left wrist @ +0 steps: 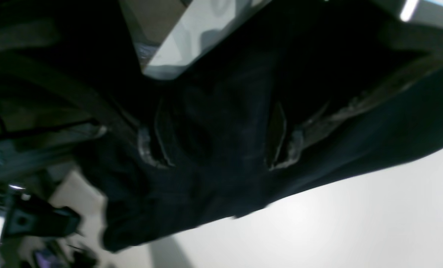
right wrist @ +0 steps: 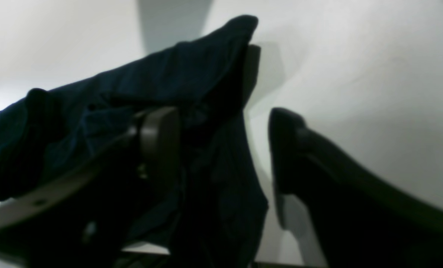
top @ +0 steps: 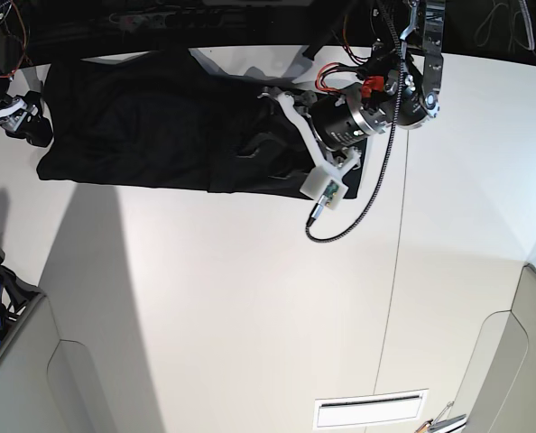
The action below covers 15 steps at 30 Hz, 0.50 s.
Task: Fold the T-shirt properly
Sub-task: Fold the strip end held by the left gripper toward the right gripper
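The black T-shirt (top: 151,126) lies in a long band across the far part of the white table (top: 250,298). My left gripper (top: 254,144) hovers over its right half. In the left wrist view its fingers (left wrist: 161,139) stand wide apart with dark shirt fabric (left wrist: 221,123) under and between them, so the left gripper (left wrist: 219,139) is open. My right gripper (top: 33,126) is at the shirt's left end. In the right wrist view it (right wrist: 221,149) is open, and the T-shirt (right wrist: 191,74) lies on the table below its fingers.
A black cable hangs in a loop from the white camera box on the left gripper, above the table beside the shirt's near edge. Wires and dark gear (top: 205,18) line the back edge. Grey panels (top: 15,379) stand at the near corners, with a vent (top: 367,410) between them.
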### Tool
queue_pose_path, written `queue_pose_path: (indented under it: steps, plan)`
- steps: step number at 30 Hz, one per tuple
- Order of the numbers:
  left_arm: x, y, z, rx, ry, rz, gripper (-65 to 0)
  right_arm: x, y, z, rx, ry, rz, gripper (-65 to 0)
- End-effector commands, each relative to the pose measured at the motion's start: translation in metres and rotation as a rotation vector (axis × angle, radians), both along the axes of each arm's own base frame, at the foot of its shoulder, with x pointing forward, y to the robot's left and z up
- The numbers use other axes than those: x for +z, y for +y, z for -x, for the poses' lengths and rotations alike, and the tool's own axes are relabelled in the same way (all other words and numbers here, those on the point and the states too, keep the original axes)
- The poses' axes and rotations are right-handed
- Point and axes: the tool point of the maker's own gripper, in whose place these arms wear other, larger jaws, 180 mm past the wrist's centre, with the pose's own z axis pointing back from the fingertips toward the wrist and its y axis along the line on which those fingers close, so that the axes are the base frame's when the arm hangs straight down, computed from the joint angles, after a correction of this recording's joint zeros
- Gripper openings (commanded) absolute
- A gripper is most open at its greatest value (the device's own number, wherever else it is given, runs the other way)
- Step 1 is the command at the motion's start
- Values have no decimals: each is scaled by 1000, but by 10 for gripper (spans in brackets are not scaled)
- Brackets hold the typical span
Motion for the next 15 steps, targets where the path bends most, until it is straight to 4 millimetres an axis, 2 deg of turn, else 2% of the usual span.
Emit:
queue_pose_path:
  steps: [1,6,9,12,15]
  plan:
    - [14,2,-7,15,-45,29,-249,10,-8,-5,4,-29,31,-232]
    - [11,30,-17,95,-44,-1,-249,3,-8,2,3,-4,29,-232]
    - [9,44,-20,131,-41,-16,-249,-7,-3,7,9,27,6,-232]
    - [9,53,-23,153,-43,-27,-249,-23,6,11,11,56,-49,-232]
    - [7,54,-22,148,-37,-34,-249,-36,18,13,28,81,-100,-232]
